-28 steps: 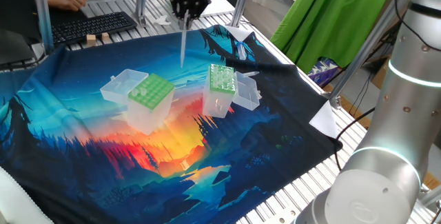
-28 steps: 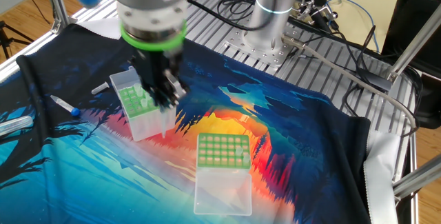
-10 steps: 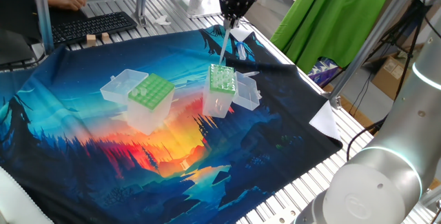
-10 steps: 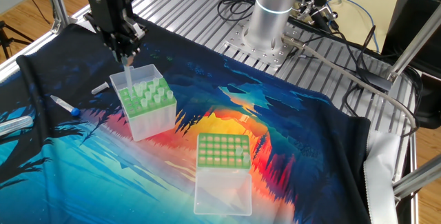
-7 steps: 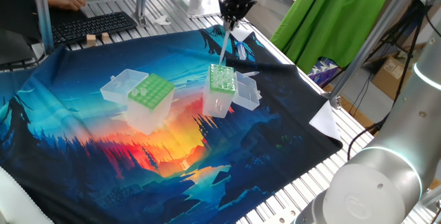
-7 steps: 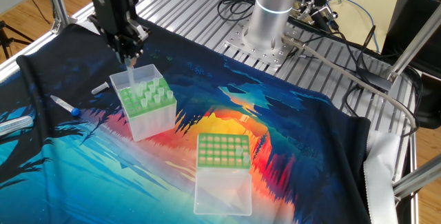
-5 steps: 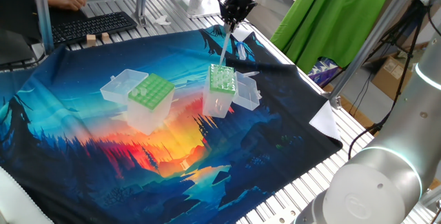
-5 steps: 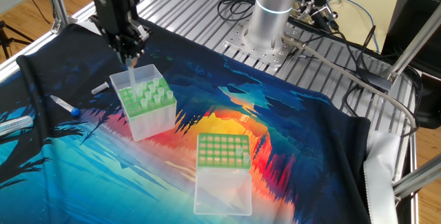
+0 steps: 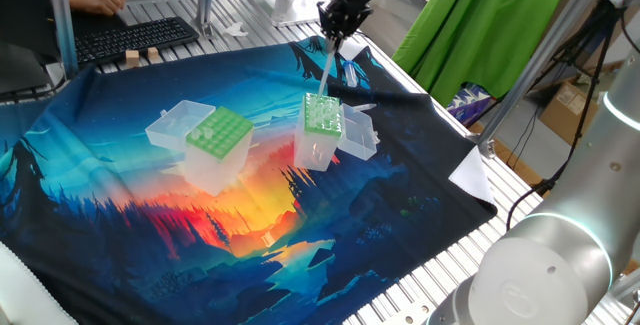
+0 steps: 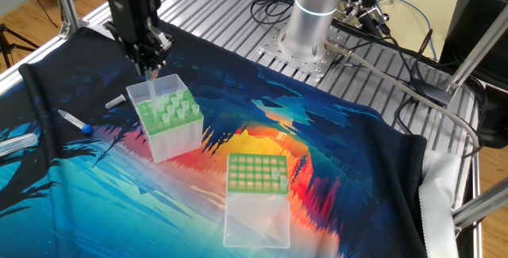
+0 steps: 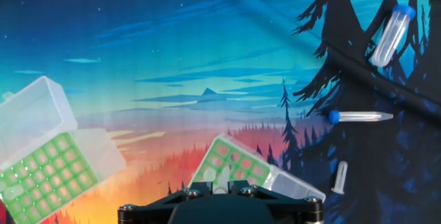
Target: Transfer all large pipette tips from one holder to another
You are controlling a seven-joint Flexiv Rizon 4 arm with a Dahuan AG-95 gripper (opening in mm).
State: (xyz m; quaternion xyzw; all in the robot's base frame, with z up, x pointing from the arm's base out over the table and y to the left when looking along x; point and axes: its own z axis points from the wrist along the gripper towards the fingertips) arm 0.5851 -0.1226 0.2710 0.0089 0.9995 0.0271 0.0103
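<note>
two clear blue-capped tubes (image 11: 389, 34) and a small clear vial (image 11: 338, 177) lie on the forest-print cloth (image 10: 333, 155) at the hand view's three o'clock. two green-topped clear boxes: wide-holed holder (image 9: 218, 135), narrower box (image 9: 322, 115). black gripper (image 9: 337, 29), nearly closed, pinches one long translucent whitish pipette tip (image 9: 324, 65) directly above the narrower box.

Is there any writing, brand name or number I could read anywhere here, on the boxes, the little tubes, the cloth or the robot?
None can be read.
The two boxes: green hole plates only, no lettering visible.
The tubes: any marks are too small to tell.
The cloth: a printed forest sunset, no words.
The keyboard: keys too blurred to read.
</note>
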